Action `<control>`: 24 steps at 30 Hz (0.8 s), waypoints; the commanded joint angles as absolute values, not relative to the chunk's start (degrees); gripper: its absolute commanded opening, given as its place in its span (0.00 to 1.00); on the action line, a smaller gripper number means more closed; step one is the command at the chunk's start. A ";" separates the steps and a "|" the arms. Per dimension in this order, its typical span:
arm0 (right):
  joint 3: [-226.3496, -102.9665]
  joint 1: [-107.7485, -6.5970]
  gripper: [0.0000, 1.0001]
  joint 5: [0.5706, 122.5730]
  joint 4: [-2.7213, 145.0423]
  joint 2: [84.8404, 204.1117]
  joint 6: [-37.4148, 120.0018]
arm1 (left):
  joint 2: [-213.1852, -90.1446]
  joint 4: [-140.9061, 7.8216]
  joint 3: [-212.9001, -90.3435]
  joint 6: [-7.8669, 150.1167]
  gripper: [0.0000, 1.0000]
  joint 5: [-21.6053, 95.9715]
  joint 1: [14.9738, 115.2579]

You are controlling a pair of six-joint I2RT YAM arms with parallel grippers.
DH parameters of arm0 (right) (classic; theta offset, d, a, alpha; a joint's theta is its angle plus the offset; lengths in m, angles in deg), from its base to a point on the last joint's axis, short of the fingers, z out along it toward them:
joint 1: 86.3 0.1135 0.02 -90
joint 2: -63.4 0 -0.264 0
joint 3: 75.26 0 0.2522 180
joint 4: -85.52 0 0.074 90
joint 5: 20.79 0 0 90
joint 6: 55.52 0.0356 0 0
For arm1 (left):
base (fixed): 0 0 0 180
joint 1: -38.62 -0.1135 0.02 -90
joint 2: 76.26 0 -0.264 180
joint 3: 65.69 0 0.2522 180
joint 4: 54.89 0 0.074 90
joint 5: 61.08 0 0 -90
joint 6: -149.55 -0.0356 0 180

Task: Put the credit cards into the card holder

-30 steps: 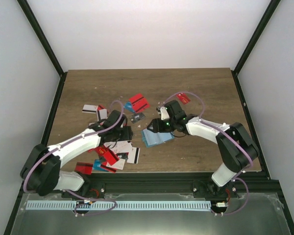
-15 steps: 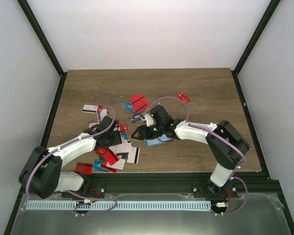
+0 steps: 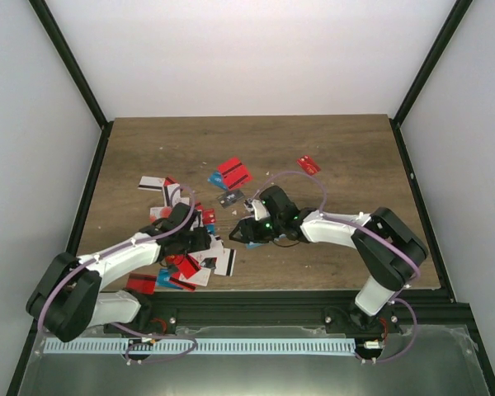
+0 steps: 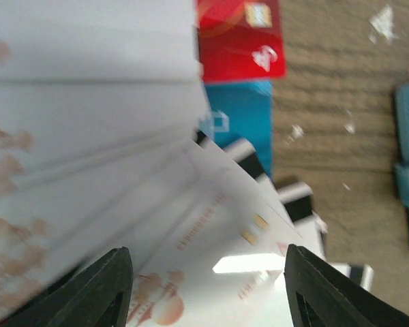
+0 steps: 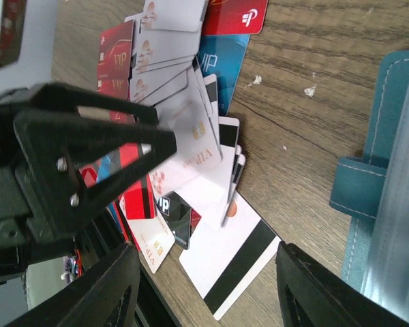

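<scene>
Near the front-left of the desk [image 3: 330, 148], over the heap of credit cards [image 3: 190, 266]: left fingers [image 4: 112, 286] spread apart, straddling a fanned white VIP card [image 5: 191, 153] and clamped on nothing, as far as can be told. Contact of the tips with that card is too blurred to call. Long axis of the card slanted across the gap, not square to it.

Just right of the heap, past a bare strip of wood: card holder [image 5: 390, 95], seemingly open with clear pockets up, nearer the right arm. Likewise spread and empty: right fingers [image 5: 116, 289], hanging between heap and holder.

Probably calls for lifting one card free of its neighbours, then carrying it rightward to a pocket mouth. Little slack around the pick, with overlapping cards on every side and a striped card [image 5: 232, 269] close by. Open room further back and to the right on the desk.
</scene>
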State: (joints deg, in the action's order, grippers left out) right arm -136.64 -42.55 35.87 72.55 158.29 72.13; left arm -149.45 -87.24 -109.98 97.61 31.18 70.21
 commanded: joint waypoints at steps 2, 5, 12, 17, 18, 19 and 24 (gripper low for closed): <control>-135.18 -42.35 0.56 37.04 74.33 155.41 73.21 | -147.13 -89.56 -106.74 103.31 0.64 37.74 75.10; -134.29 -42.31 0.57 36.95 75.13 154.78 74.14 | -145.38 -88.54 -106.61 106.39 0.64 38.82 78.70; -132.62 -41.99 0.56 35.02 77.74 154.84 76.76 | -141.23 -89.41 -108.62 106.97 0.64 36.39 81.58; -132.30 -38.69 0.57 34.58 80.38 156.17 79.22 | -137.81 -94.92 -109.38 106.29 0.64 29.65 81.37; -132.47 -37.92 0.57 34.63 81.05 156.80 79.81 | -137.97 -95.54 -109.30 106.10 0.64 29.00 81.40; -132.52 -37.20 0.56 34.74 81.93 157.48 80.48 | -138.27 -95.64 -108.98 105.94 0.64 28.86 81.27; -132.96 -36.12 0.56 36.27 85.50 160.95 84.29 | -139.90 -92.66 -106.90 105.91 0.62 29.72 81.32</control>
State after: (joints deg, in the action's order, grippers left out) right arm -132.27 -36.74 35.37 81.58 158.46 80.54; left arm -139.00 -93.36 -108.23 105.98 30.86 81.36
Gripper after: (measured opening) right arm 0.559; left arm 0.630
